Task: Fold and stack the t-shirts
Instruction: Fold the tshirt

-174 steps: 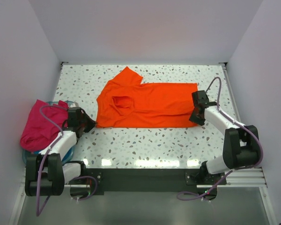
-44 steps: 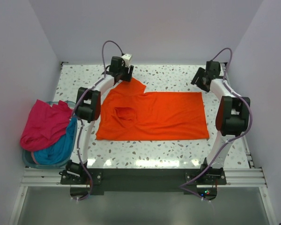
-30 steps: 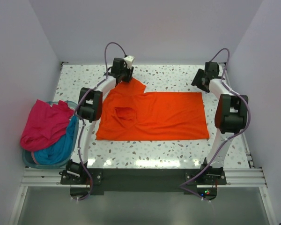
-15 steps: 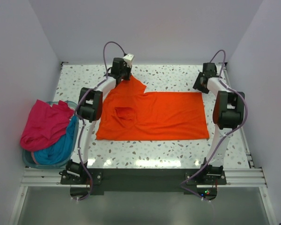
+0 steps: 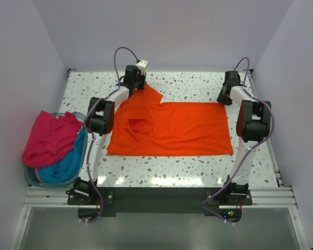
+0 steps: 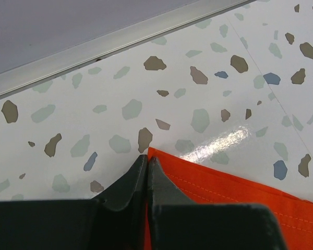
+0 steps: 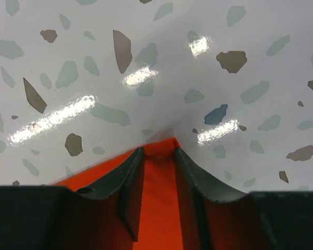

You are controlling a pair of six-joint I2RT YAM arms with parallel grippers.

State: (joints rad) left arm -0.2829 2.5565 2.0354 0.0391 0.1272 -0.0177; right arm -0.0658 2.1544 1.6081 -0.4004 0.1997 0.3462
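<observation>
**Top view.** Shows the orange t-shirt (image 5: 172,127) spread flat on the speckled table (image 5: 198,166), neck opening toward the left. Finds the left gripper (image 5: 138,87) at the far sleeve tip of the orange t-shirt and the right gripper (image 5: 224,99) at its far right hem corner. Left of the orange t-shirt and well apart from it, shows a pale blue tub (image 5: 28,177). Holds a magenta t-shirt (image 5: 49,138) heaped up and spilling over the rim, with teal cloth (image 5: 68,161) bunched on the side facing the orange t-shirt.

**Left wrist view.** Shows the left gripper (image 6: 147,159) with fingers pressed together, pinching the sleeve corner of the orange t-shirt (image 6: 224,192) at its very tip. Beyond the orange t-shirt, bare table (image 6: 120,94), then a metal edge strip (image 6: 120,39).

**Right wrist view.** Shows the right gripper (image 7: 159,151) with fingers parted, straddling the hem corner of the orange t-shirt (image 7: 159,208). Cloth filling the gap between them, its point just past the fingertips. Beyond the orange t-shirt, glossy table (image 7: 146,52).
</observation>
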